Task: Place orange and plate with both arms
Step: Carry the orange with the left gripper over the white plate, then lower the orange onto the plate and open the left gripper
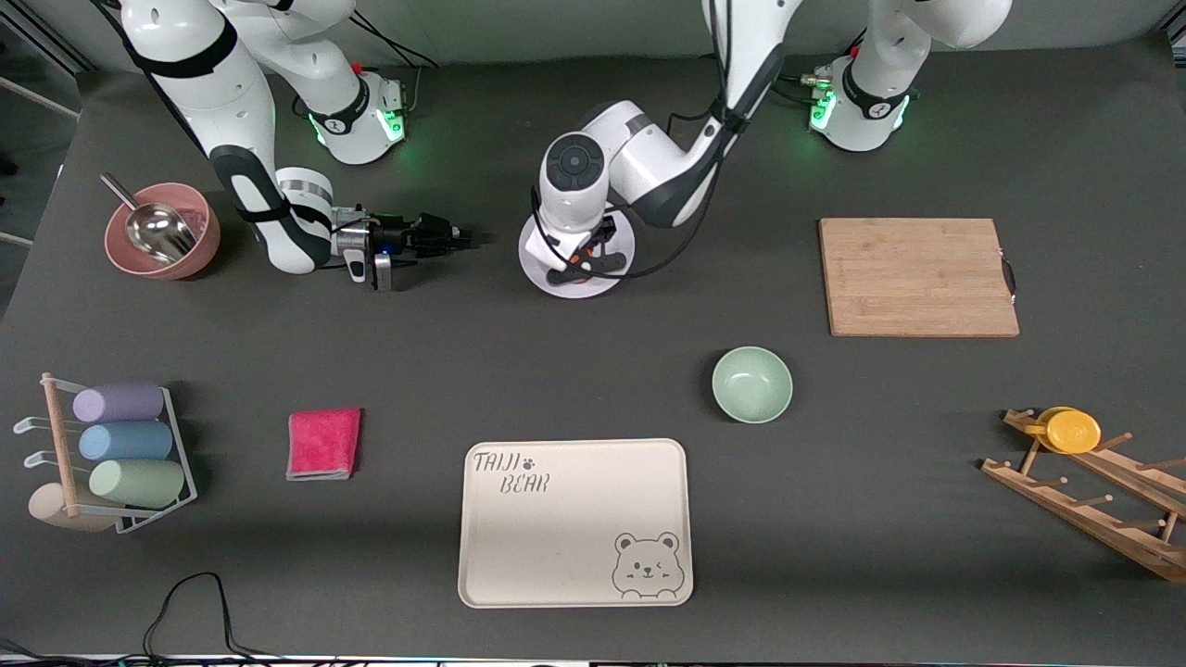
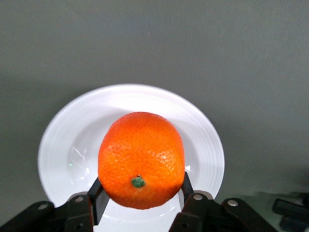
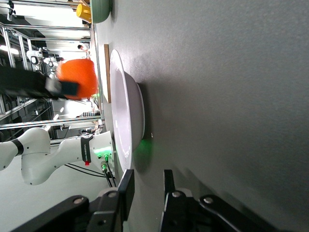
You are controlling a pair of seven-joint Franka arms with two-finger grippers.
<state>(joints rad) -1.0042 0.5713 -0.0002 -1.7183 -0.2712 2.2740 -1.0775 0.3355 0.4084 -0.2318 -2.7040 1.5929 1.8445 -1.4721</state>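
Left gripper [image 2: 140,200] jaws pinching the orange [image 2: 141,158] above the plate [image 2: 58,140], fruit barely visible from front, right gripper [image 3: 145,193] jaws slightly parted beside the rim on the bench [image 1: 593,371]

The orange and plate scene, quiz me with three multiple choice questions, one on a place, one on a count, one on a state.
1. Where is the orange?
A. Over the plate
B. In the green bowl
C. On the tray

2. How many rolled towels lie in the wire rack?
A. One
B. Four
C. Five

3. What is the left pincer doing?
A. Open, empty
B. Shut on the orange
C. Shut on the plate

Answers:
1. A, the left wrist view shows the plate under the orange.
2. B, lilac, blue, green and cream rolls.
3. B, its fingers press the orange's sides.
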